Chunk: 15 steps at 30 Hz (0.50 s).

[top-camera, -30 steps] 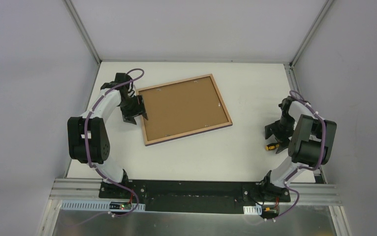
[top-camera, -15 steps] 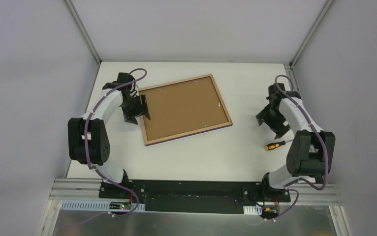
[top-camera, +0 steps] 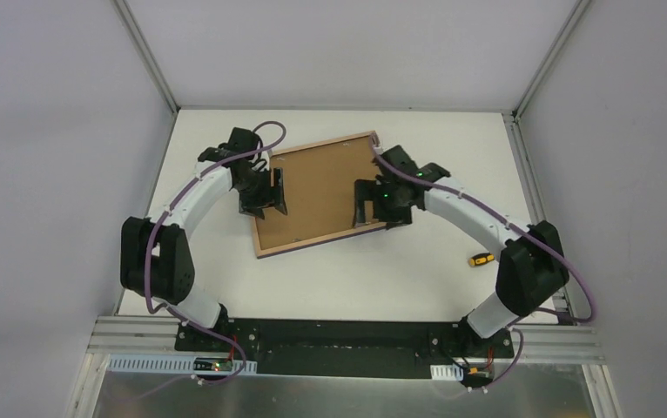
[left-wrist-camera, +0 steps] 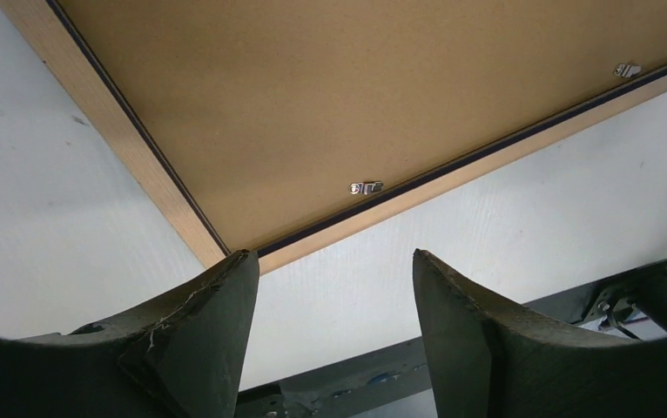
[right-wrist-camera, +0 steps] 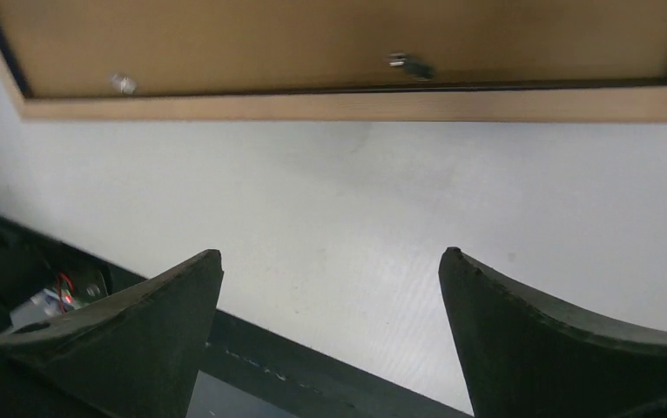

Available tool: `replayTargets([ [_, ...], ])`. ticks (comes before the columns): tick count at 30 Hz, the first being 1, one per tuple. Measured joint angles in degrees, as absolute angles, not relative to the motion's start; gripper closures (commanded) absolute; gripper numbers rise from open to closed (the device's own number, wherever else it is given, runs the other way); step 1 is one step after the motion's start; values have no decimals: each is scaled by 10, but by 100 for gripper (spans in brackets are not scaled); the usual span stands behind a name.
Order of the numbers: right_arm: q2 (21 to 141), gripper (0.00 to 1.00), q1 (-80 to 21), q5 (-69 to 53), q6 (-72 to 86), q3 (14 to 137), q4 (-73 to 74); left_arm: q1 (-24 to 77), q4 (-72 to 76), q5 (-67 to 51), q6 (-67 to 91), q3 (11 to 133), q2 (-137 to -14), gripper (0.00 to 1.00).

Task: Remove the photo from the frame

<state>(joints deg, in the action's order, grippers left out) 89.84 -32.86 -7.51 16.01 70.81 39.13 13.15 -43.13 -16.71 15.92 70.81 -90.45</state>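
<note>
The frame point(top-camera: 308, 241) lies face down on the white table, its light wood rim up, with the brown backing board point(top-camera: 321, 187) set in it. The photo is hidden under the board. My left gripper point(top-camera: 266, 205) is open and empty over the frame's left edge. My right gripper point(top-camera: 372, 212) is open and empty over the frame's right part. In the left wrist view the rim point(left-wrist-camera: 130, 148), the board point(left-wrist-camera: 313, 87) and a metal clip point(left-wrist-camera: 365, 187) lie beyond my open left gripper point(left-wrist-camera: 332, 257). In the right wrist view the rim point(right-wrist-camera: 356, 106) and a clip point(right-wrist-camera: 408, 64) lie beyond my open right gripper point(right-wrist-camera: 330, 254).
A screwdriver point(top-camera: 481, 259) with a yellow and black handle lies on the table to the right of the frame. Grey walls close the table at the back and both sides. The black base rail point(top-camera: 339, 335) runs along the near edge.
My right arm has swung from the screwdriver at the right across to the frame's right part. My left gripper has shifted a little right, onto the frame's left edge. The frame has not moved.
</note>
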Motion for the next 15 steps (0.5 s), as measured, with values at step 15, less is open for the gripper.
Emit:
replayTargets([
  [15, 1091, 1, -517, 56, 19, 881, 386, 70, -423, -192, 190, 683, -877, 31],
])
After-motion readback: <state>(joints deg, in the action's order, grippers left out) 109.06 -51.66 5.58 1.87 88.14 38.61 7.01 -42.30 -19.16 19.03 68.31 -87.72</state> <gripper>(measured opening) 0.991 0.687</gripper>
